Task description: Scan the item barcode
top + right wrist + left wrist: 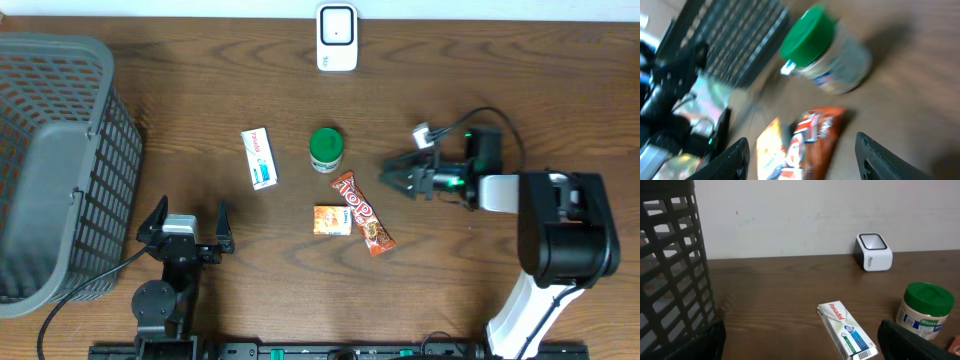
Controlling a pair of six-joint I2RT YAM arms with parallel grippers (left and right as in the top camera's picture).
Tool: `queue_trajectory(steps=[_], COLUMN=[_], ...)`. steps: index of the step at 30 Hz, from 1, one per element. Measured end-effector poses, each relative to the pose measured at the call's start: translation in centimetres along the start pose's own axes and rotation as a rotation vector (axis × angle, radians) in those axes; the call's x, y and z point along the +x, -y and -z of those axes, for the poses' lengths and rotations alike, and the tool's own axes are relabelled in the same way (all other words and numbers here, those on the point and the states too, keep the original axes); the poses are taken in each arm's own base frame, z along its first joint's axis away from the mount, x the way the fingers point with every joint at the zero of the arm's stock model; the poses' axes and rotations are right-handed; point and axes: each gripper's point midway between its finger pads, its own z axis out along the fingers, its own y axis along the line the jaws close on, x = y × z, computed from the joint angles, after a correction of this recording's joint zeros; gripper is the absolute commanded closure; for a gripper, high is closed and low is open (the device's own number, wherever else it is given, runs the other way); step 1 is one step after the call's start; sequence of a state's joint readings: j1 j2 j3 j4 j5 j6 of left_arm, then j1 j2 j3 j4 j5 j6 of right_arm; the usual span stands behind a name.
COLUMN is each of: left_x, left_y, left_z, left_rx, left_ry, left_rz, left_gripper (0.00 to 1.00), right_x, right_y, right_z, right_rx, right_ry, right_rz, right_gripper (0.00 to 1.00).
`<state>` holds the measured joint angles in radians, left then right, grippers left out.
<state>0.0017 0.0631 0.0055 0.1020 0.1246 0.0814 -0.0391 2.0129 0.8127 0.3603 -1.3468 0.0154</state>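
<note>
Right gripper [390, 176]: jaws apart, nothing between them, just right of the "Top" snack wrapper [362, 212]. The wrapper lies flat on the table [480, 80] against a small orange packet [332, 220]. Green-lid jar [326, 150] stands upright just beyond. "Panadol" box [259, 158] is further left, barcode on its end. White scanner [337, 37] sits at the far edge. Left gripper [190, 212]: wide apart, empty, beside the grey basket [50, 150].

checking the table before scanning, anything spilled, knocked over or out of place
Nothing stands out. The jar stands upright with its lid on; the medicine box, snack bar and small packet lie flat, nothing spilled.
</note>
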Motion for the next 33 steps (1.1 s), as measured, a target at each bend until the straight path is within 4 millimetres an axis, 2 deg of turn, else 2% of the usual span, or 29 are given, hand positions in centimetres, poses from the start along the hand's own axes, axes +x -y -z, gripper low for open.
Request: queue_trajectory(steps=[2, 3, 5, 6, 7, 11, 14, 19, 23, 26, 33], left_x=[0.0, 0.0, 0.0, 0.0, 0.0, 0.0, 0.0, 0.0, 0.0, 0.0, 0.0], left_y=[0.0, 0.0, 0.0, 0.0, 0.0, 0.0, 0.0, 0.0, 0.0, 0.0, 0.0], left_z=[0.0, 0.0, 0.0, 0.0, 0.0, 0.0, 0.0, 0.0, 0.0, 0.0, 0.0], left_rx=[0.0, 0.0, 0.0, 0.0, 0.0, 0.0, 0.0, 0.0, 0.0, 0.0, 0.0], left_ry=[0.0, 0.0, 0.0, 0.0, 0.0, 0.0, 0.0, 0.001, 0.001, 0.001, 0.001], left_rz=[0.0, 0.0, 0.0, 0.0, 0.0, 0.0, 0.0, 0.0, 0.0, 0.0, 0.0], left_gripper=[0.04, 0.04, 0.04, 0.04, 0.04, 0.04, 0.04, 0.04, 0.04, 0.04, 0.04], right_x=[-1.0, -1.5, -2.1, -2.4, -2.7, -3.7, -3.7, -0.8, 2.0, 3.5, 6.2], right_y=[0.6, 0.7, 0.4, -0.1, -0.6, -3.4, -5.7, -9.3, -11.6, -11.6, -8.4], right_z=[1.2, 1.7, 2.1, 2.1, 2.0, 1.2, 0.4, -0.4, -0.3, -0.2, 0.1], right_rx=[0.023, 0.032, 0.034, 0.026, 0.02, 0.007, 0.071, 0.353, 0.578, 0.71, 0.953], right_ry=[0.035, 0.048, 0.06, 0.06, 0.058, 0.033, -0.01, -0.17, -0.31, -0.393, -0.546], right_rz=[-0.017, -0.027, -0.048, -0.05, -0.052, -0.05, -0.078, -0.044, 0.104, 0.194, 0.301], right_gripper=[0.41, 0.38, 0.21, 0.05, 0.01, 0.01, 0.01, 0.01, 0.01, 0.01, 0.17])
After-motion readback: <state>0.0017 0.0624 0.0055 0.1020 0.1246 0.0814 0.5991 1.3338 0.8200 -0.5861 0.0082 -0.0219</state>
